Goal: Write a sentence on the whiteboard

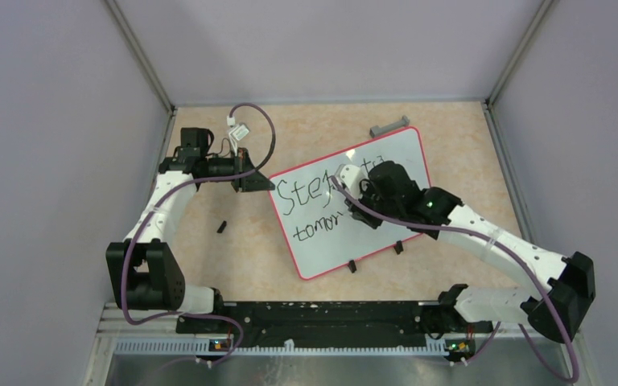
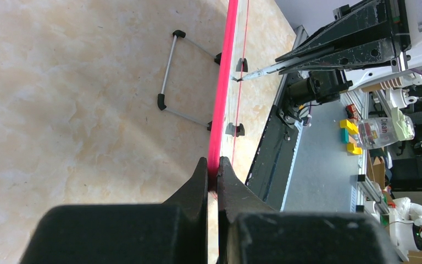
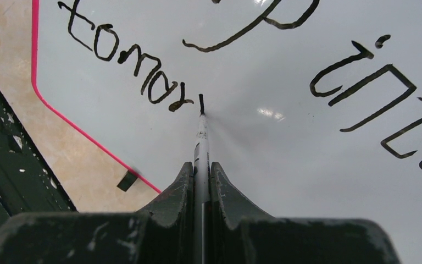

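The whiteboard (image 1: 386,237) lies tilted on the table, white with a pink rim. The sentence (image 1: 310,211) is black handwriting in two lines. The lower line reads "tomor" (image 3: 137,69). My right gripper (image 3: 201,165) is shut on a thin marker (image 3: 201,137). The marker's black tip touches the board just past the last letter. In the top view the right gripper (image 1: 370,205) hangs over the middle of the board. My left gripper (image 2: 213,166) is shut on the board's pink rim (image 2: 225,71). From above, the left gripper (image 1: 261,183) sits at the board's left corner.
A grey bar (image 1: 390,126) lies behind the board's far edge. A small black piece (image 1: 222,227) sits on the table left of the board. Two black clips (image 1: 352,266) stick out of the board's near edge. A wire stand (image 2: 167,71) shows beside the rim. Walls close in three sides.
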You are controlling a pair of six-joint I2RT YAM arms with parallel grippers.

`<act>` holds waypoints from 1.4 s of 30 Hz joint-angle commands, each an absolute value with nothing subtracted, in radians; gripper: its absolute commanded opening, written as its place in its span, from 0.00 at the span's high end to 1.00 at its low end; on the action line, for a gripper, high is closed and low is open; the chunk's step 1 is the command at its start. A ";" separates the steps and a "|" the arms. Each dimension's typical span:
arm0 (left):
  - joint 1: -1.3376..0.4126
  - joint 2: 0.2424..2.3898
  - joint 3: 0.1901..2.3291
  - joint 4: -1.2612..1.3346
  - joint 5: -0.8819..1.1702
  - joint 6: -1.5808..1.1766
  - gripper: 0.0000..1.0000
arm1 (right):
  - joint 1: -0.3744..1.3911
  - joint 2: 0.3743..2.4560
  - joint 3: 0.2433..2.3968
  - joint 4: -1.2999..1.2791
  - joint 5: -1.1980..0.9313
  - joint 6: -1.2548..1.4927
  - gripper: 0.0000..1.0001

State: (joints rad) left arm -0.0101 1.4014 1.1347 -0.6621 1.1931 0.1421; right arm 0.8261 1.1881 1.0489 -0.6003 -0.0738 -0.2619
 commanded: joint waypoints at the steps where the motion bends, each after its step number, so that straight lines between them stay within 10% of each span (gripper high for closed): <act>1: -0.016 1.413 1.138 -0.667 1.166 0.179 1.00 | 0.816 1.160 1.015 -0.608 -0.046 -0.278 1.00; 42: -0.020 1.418 1.144 -0.667 1.164 0.176 1.00 | 0.779 1.178 1.123 -0.612 -0.078 -0.278 1.00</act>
State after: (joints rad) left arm -0.0101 1.4055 1.1351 -0.6613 1.1931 0.1413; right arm 0.8013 1.1942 1.0645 -0.6239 -0.0837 -0.2607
